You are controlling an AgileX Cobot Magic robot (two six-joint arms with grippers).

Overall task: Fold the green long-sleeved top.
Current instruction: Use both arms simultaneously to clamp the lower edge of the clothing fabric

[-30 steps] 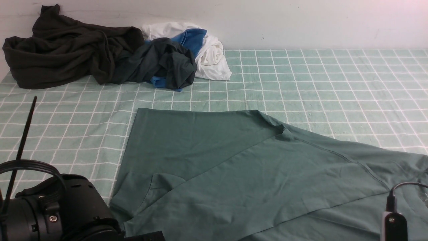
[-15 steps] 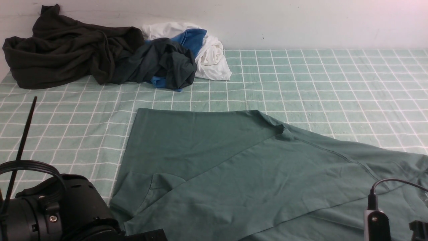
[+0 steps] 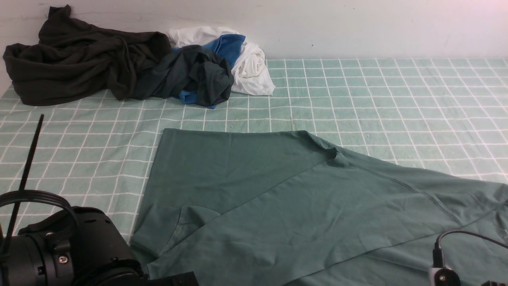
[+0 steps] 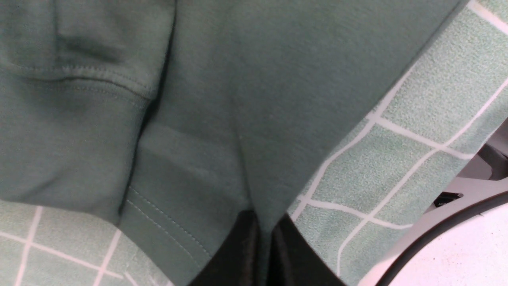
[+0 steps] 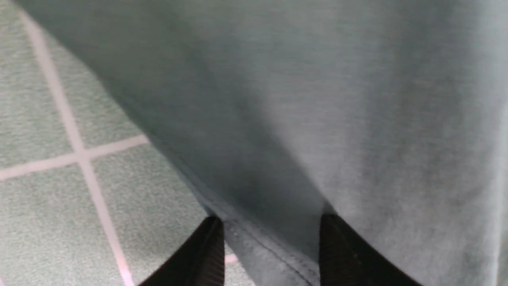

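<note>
Both near edges of the green long-sleeved top are where the work sits. The garment lies flat on the checked cloth, filling the front view from centre down to 6 o'clock and out past 4 o'clock. Its long axis runs roughly from 10 o'clock to 4 o'clock. One part is laid over the body, with its fold edge slanting from 7 o'clock up to 1 o'clock.

At the 7 o'clock end, the left gripper has its fingers pressed together on a pinch of the top's fabric, just beside a stitched hem. At the 5 o'clock end, the right gripper has its fingers apart, straddling a stitched edge of the top where it meets the cloth. The fabric lies between them but is not clamped.

So each arm is at its own end of the near edge, left holding and right not yet. The next move likely depends on the right fingers closing on that edge, so that both ends can rise together and carry toward 12 o'clock.

A heap of other clothes sits well apart at 11 o'clock.
</note>
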